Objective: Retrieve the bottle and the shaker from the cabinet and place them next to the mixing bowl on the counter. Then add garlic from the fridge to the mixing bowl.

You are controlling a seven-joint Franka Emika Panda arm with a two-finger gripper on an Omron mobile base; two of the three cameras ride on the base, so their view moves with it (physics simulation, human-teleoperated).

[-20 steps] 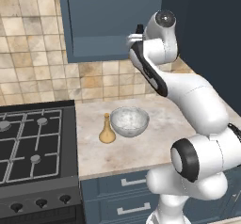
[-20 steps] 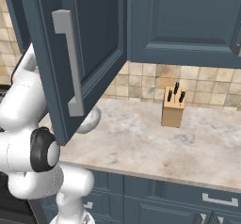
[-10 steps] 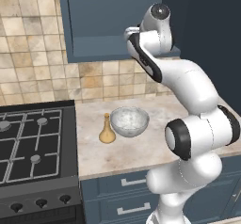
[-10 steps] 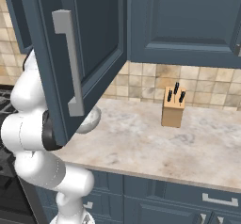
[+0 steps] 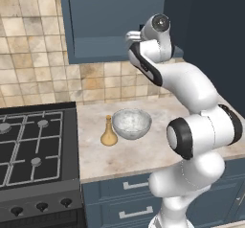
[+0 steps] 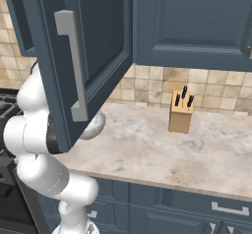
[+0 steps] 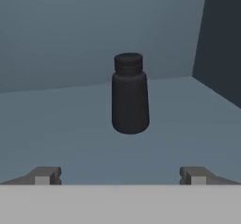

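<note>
Gripper spread wide, holding nothing, our fingertips far apart, aimed at shaker: matte black cylinder, narrower ribbed cap, upright on smooth slate-blue cabinet shelf, bare shelf all round it. Bottle just beside speckled mixing bowl on marbled counter. Since half second ago, our arm folded tighter toward cabinet.

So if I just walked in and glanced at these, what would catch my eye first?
Probably the big white arm reaching up into the open blue cabinet above the counter. From the hand, whose fingers are spread wide, you see a small dark shaker standing alone on the cabinet shelf. Below, a tan bottle stands beside a speckled mixing bowl.
</note>
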